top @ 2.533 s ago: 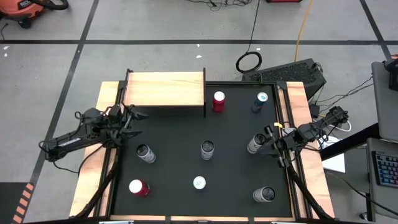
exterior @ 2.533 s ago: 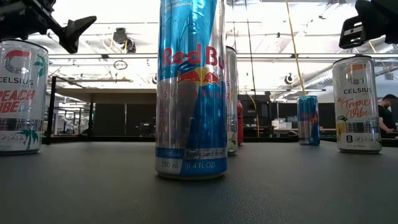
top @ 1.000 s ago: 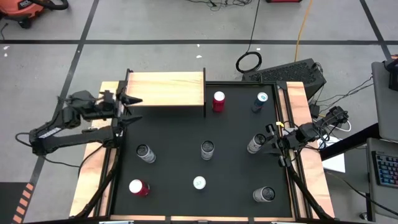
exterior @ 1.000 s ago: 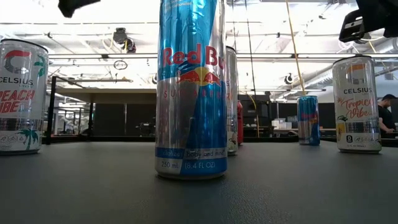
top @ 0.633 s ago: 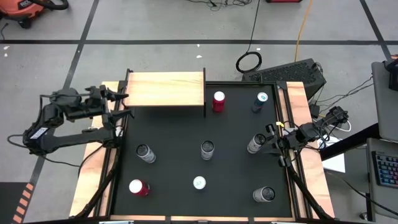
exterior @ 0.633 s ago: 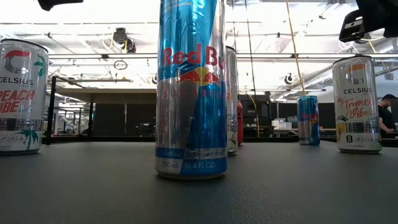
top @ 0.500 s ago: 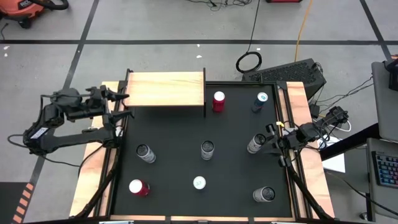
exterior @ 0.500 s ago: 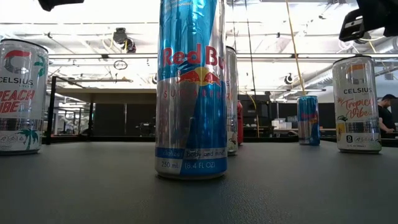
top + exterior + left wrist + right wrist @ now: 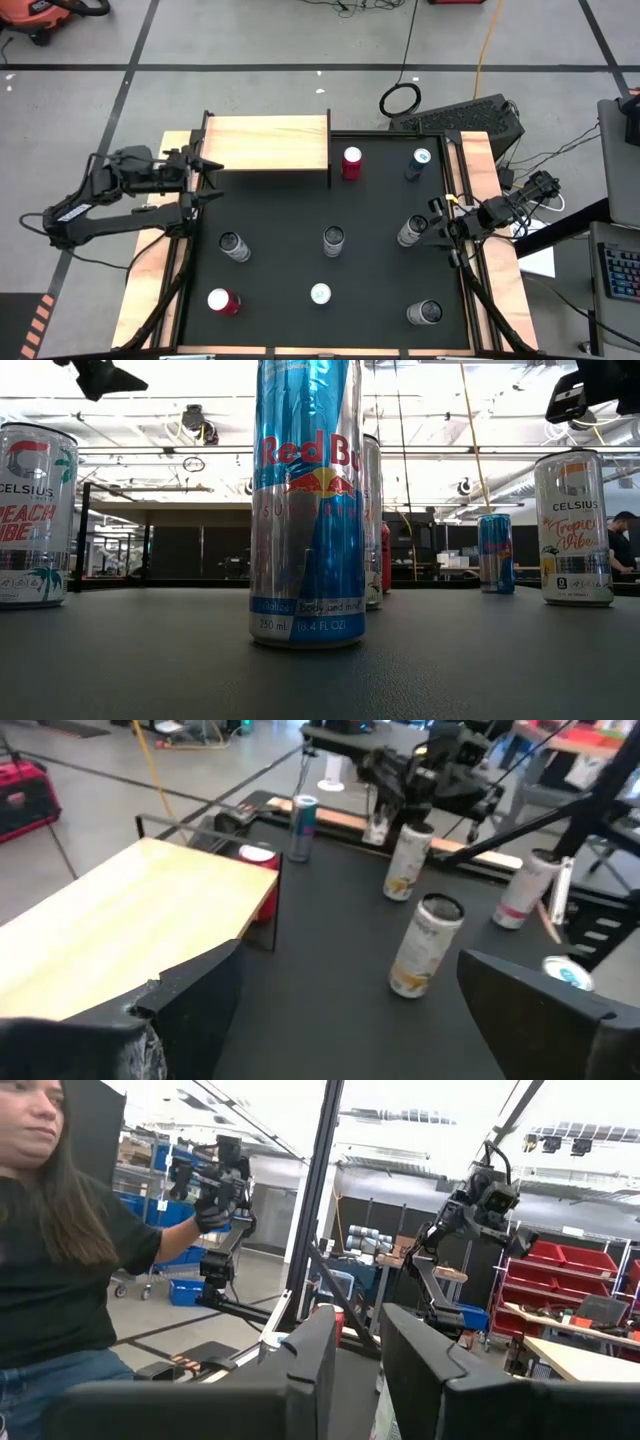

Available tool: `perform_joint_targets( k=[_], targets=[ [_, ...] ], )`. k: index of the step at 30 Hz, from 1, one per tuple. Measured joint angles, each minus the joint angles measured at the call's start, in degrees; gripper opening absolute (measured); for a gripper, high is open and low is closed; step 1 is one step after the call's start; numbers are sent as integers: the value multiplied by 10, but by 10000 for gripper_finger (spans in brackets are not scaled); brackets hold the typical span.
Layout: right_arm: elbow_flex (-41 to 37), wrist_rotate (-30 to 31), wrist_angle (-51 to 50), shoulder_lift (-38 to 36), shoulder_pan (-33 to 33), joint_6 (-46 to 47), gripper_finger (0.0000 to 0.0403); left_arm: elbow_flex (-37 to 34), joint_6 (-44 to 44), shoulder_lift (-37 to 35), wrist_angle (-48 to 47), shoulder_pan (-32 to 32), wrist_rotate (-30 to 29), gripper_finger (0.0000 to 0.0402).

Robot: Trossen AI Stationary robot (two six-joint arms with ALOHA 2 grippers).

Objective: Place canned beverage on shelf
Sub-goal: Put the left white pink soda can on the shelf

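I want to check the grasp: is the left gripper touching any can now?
Apart. The high view shows the left gripper open beside the shelf, holding nothing, the cans well away.

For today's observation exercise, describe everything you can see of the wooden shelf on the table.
The shelf is a small raised platform with a flat, rectangular top of pale, unfinished-looking wood on thin dark legs. It stands level at the far left corner of the black table. Nothing lies on its top. A red can stands on the table just off its right end; whether they touch cannot be told. The left gripper hangs open at its left front corner, holding nothing. In the left wrist view the top looks smooth and clean.
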Motion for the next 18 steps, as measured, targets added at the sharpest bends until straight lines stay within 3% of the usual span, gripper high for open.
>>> perform_joint_targets(
  k=[9, 14, 18],
  targets=[
    [0, 45, 3, 0, 0, -6, 68, 0, 1, 34, 6, 0, -77, 373],
    [0, 45, 2, 0, 0, -1, 68, 0, 10, 64, 55, 0, -81, 373],
    [0, 44, 2, 0, 0, -4, 68, 0, -32, 88, 79, 0, -83, 373]
  ],
)
